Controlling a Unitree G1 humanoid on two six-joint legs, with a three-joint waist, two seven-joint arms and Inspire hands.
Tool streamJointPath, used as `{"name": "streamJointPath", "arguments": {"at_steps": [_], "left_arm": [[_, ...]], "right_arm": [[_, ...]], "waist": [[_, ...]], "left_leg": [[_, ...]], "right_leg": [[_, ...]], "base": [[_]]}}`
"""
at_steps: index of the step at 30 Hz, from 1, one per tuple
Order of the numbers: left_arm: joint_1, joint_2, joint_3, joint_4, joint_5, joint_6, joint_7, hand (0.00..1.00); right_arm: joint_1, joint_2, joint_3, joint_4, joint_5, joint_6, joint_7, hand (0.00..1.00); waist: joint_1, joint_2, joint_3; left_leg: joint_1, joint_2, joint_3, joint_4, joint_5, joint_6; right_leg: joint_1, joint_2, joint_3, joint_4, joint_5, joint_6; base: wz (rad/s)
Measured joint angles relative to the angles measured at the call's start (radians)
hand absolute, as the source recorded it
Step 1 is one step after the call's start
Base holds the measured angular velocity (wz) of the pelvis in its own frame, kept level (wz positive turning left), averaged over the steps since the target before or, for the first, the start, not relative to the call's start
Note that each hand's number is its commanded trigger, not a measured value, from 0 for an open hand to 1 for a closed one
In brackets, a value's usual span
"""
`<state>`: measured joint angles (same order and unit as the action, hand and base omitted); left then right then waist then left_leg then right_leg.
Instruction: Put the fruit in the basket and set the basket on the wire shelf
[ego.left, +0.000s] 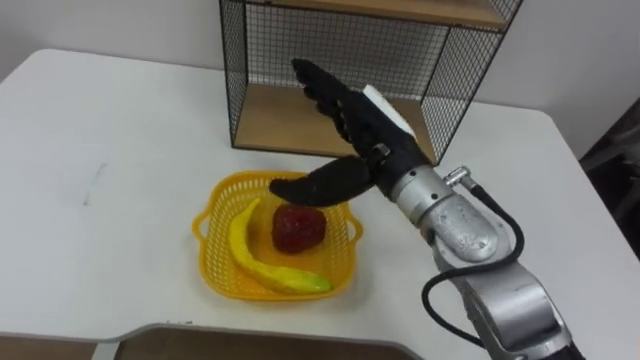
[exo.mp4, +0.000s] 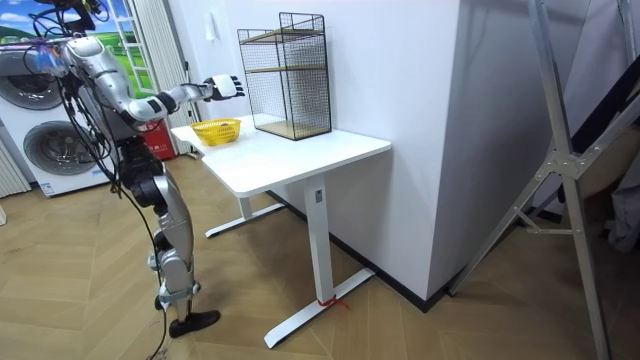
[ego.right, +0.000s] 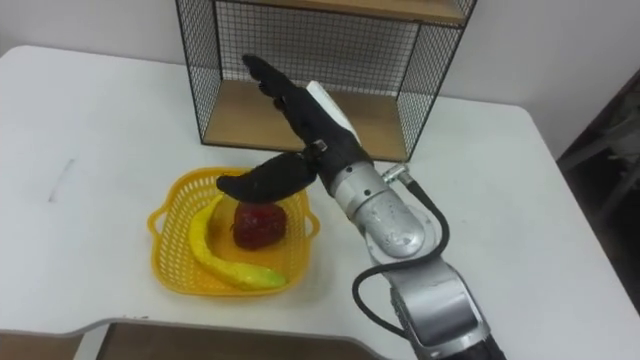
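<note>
Right hand (ego.left: 350, 125) above yellow plastic basket (ego.left: 215, 265) — fingers (ego.left: 315, 85) spread, empty; yellow banana (ego.left: 250, 255), red fruit (ego.left: 298, 228) inside, on white counter (ego.left: 120, 150).

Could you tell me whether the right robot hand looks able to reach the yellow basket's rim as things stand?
Probably yes: the right robot hand hovers open over the far side of the yellow basket, with nothing between them.
</note>
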<state>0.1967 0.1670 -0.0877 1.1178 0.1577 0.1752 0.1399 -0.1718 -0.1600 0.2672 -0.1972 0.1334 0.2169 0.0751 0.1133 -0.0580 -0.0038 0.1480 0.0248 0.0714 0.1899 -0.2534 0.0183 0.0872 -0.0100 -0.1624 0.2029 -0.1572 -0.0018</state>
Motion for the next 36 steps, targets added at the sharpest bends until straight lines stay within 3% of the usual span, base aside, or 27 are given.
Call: {"name": "streamJointPath", "arguments": {"at_steps": [2, 5, 9, 13, 15, 18, 21, 27, 32, 36], "left_arm": [[0.025, -0.001, 0.042, 0.000, -0.045, -0.019, 0.014, 0.00], [0.062, -0.005, 0.124, -0.011, -0.117, -0.051, 0.066, 0.00], [0.113, -0.023, 0.262, -0.124, -0.240, -0.069, 0.179, 0.00], [0.127, -0.035, 0.417, -0.287, -0.355, -0.123, 0.374, 0.00], [0.128, -0.036, 0.483, -0.390, -0.405, -0.156, 0.487, 0.00], [0.129, -0.037, 0.537, -0.475, -0.417, -0.188, 0.633, 0.00], [0.144, -0.038, 0.562, -0.582, -0.439, -0.193, 0.776, 0.00], [0.150, -0.039, 0.602, -0.795, -0.438, -0.205, 0.955, 0.00], [0.147, -0.035, 0.658, -1.026, -0.405, -0.212, 1.019, 0.00], [0.136, -0.028, 0.656, -1.119, -0.349, -0.220, 1.025, 0.00]], "right_arm": [[0.003, -0.001, -0.048, 0.000, 0.069, -0.019, -0.033, 0.00], [0.043, -0.002, -0.123, -0.001, 0.141, -0.091, -0.098, 0.00], [0.102, -0.015, -0.213, -0.002, 0.157, -0.128, -0.193, 0.00], [0.162, -0.049, -0.276, -0.014, 0.180, -0.138, -0.297, 0.00], [0.178, -0.059, -0.320, -0.017, 0.178, -0.144, -0.339, 0.00], [0.208, -0.065, -0.363, -0.021, 0.174, -0.153, -0.391, 0.00], [0.241, -0.089, -0.377, -0.022, 0.174, -0.153, -0.438, 0.00], [0.333, -0.094, -0.370, -0.023, 0.133, -0.153, -0.480, 0.00], [0.355, -0.092, -0.370, -0.023, 0.128, -0.154, -0.489, 0.00], [0.363, -0.092, -0.368, -0.023, 0.128, -0.154, -0.477, 0.00]], "waist": [[-0.010, 0.005, 0.0032], [-0.027, 0.019, 0.0061], [-0.025, 0.045, 0.0108], [-0.023, 0.071, -0.0068], [-0.021, 0.079, -0.0105], [-0.014, 0.083, -0.0132], [0.010, 0.083, -0.0140], [0.057, 0.082, -0.0139], [0.062, 0.087, -0.0143], [0.050, 0.099, -0.0141]], "left_leg": [[-0.001, 0.000, -0.006, -0.001, -0.001, 0.000], [0.002, -0.001, -0.018, 0.002, 0.000, 0.000], [-0.006, -0.001, -0.023, 0.007, 0.000, 0.000], [-0.016, -0.002, -0.034, 0.009, 0.001, 0.000], [-0.016, -0.002, -0.032, 0.009, 0.001, -0.001], [-0.010, -0.001, -0.029, 0.004, 0.001, -0.001], [-0.001, -0.001, -0.019, -0.004, 0.002, -0.001], [0.006, -0.001, -0.021, -0.005, 0.002, 0.000], [-0.002, -0.002, -0.024, -0.003, 0.003, 0.000], [-0.001, -0.006, -0.027, -0.002, 0.003, 0.001]], "right_leg": [[0.004, 0.000, -0.002, -0.001, 0.000, 0.001], [0.013, -0.002, -0.013, -0.003, 0.000, 0.001], [0.008, -0.003, -0.013, -0.002, 0.000, 0.001], [0.000, -0.004, -0.018, 0.000, 0.000, 0.001], [-0.002, -0.003, -0.017, 0.000, 0.000, 0.001], [0.000, -0.003, -0.016, 0.001, 0.000, 0.001], [-0.001, -0.001, -0.003, 0.002, 0.000, 0.001], [-0.001, -0.003, -0.004, 0.001, 0.000, 0.002], [0.000, -0.005, -0.005, 0.003, -0.001, 0.003], [0.003, -0.006, -0.005, 0.001, -0.002, 0.004]], "base": [[0.10], [0.10], [0.01], [0.04], [0.00], [-0.04], [-0.11], [0.00], [0.01], [0.00]]}}
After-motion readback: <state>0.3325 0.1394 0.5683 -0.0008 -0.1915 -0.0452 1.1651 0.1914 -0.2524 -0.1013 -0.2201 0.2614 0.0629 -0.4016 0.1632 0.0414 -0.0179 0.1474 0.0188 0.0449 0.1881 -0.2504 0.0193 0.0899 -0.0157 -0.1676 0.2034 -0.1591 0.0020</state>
